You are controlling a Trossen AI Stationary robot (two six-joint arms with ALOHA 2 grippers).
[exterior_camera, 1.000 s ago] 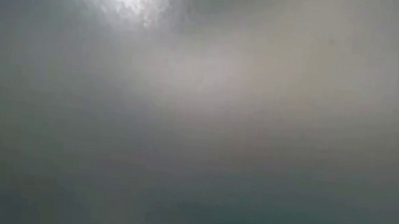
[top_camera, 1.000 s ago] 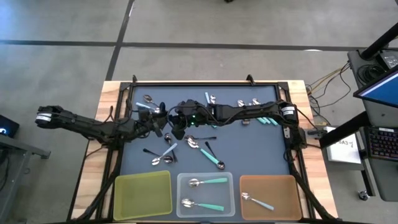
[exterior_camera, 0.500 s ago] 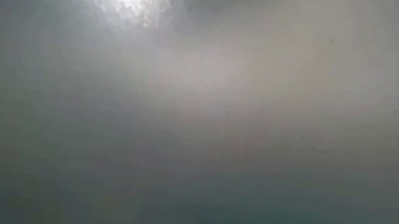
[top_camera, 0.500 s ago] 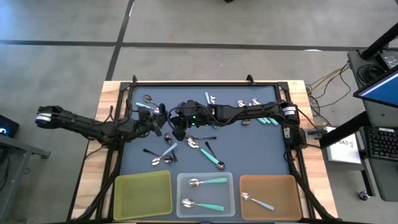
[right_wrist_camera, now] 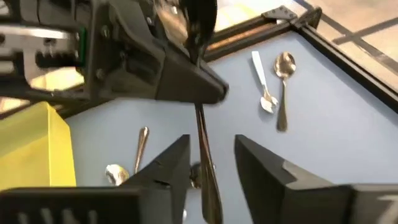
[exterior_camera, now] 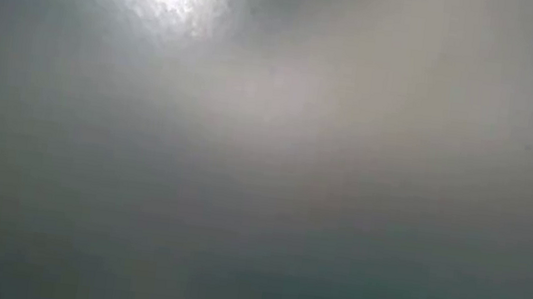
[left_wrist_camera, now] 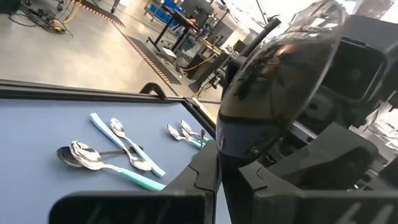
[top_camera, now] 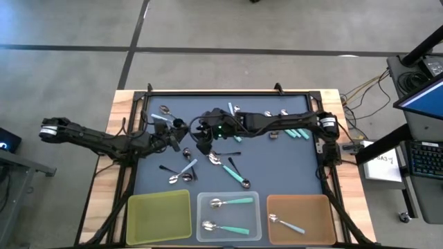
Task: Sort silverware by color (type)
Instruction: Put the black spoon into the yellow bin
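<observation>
Jaws clamped: the left gripper (top_camera: 181, 136) has shut on the bowl end of a dark all-metal spoon (right_wrist_camera: 202, 140) over the middle-left of the blue mat (top_camera: 277, 166). The right gripper (right_wrist_camera: 211, 158), closed on that spoon a second ago, now stands with its fingers (right_wrist_camera: 168, 165) apart on either side of the thin handle. The hand-over looks complete, with the spoon now in the left arm's keeping. By my reading it is bound for the yellow tray (top_camera: 160, 216) on that arm's side, which holds no spoon yet. The clear tray (top_camera: 205, 214) has teal-handled ones and the brown tray (top_camera: 311, 207) a light-blue one. The spoon's long axis runs along the line between the two grippers, bowl toward the left gripper and handle tip toward the right.
</observation>
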